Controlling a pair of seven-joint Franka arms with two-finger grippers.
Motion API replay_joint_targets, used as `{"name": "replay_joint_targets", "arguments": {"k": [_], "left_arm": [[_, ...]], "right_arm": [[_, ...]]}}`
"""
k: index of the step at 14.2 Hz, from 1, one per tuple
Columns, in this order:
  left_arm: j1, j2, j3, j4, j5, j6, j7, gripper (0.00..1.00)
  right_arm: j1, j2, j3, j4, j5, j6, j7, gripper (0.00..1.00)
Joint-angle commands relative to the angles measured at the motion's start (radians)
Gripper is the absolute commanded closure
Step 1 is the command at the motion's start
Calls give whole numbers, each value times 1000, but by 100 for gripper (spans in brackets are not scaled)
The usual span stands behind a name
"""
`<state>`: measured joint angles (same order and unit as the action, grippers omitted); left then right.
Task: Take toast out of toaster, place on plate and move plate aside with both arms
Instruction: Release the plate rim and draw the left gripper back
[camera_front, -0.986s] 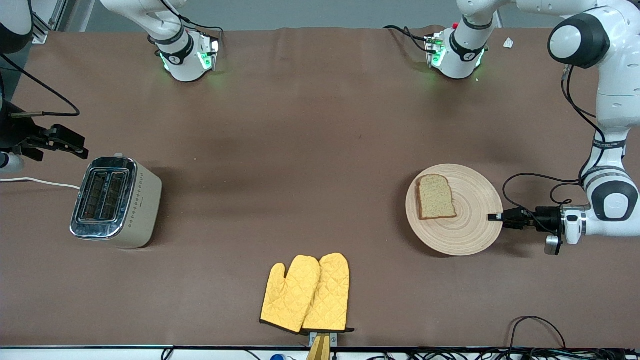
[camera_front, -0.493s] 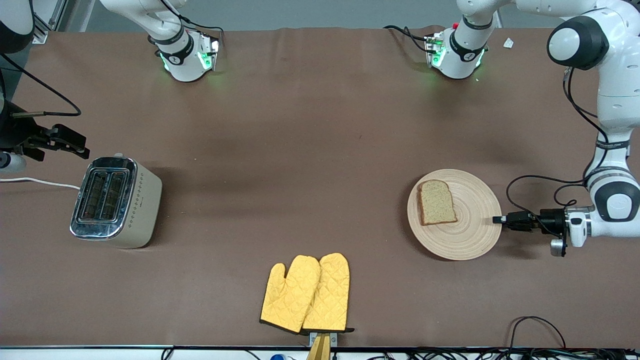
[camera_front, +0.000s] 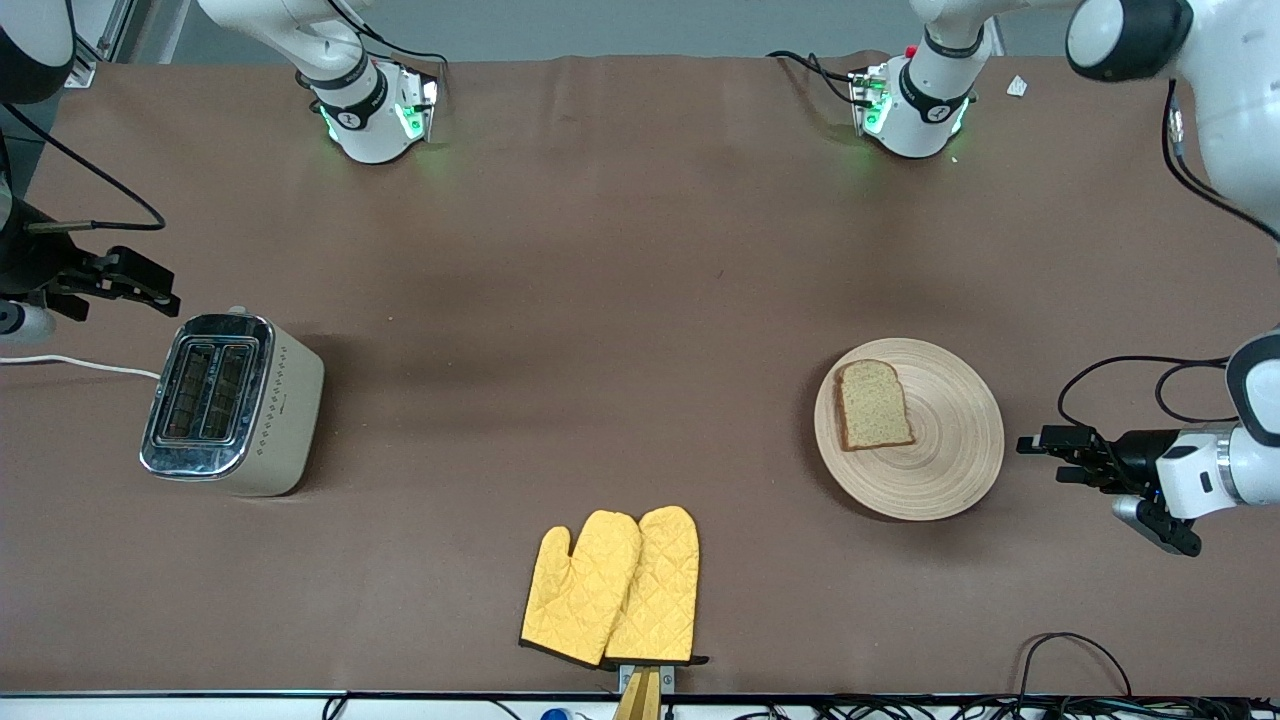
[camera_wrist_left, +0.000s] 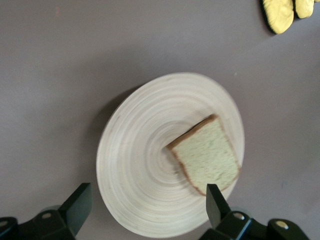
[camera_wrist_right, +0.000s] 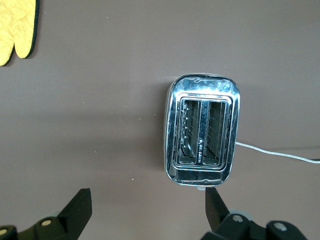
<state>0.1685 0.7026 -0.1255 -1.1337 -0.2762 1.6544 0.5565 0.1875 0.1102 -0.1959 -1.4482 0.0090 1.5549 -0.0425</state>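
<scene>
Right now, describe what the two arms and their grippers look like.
Both arms are glossy white jointed tubes with black joint bands, and black cables trail along them. The bases glow green. The left gripper is black with two fingers on a white wrist. The right gripper is likewise black. In both wrist views, the fingers are black and wedge-shaped.

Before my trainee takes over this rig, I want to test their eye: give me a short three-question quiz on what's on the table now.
1. True or false: the toast lies on the plate.
2. The left gripper is: A) clamped on the plate's rim, B) open beside the plate, clear of it, C) over the mitts.
3. What is in the toaster slots?

Key: 1 true. 2 B. 3 nothing; both slots show empty in the right wrist view, and the right gripper waits open at that end of the table.
</scene>
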Motion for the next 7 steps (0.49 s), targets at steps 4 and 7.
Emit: {"name": "replay_joint_targets", "arguments": {"k": [4,7], "left_arm": [[-176,-306,14,-61,163,-93,-353,0],[-179,-443,-3,-159,184,-148,-526,0]], "right_arm": [[-132,-24,153,-11,-21,-9,15,0],[-48,-24,63,-11,-21,-9,15,0]]}}
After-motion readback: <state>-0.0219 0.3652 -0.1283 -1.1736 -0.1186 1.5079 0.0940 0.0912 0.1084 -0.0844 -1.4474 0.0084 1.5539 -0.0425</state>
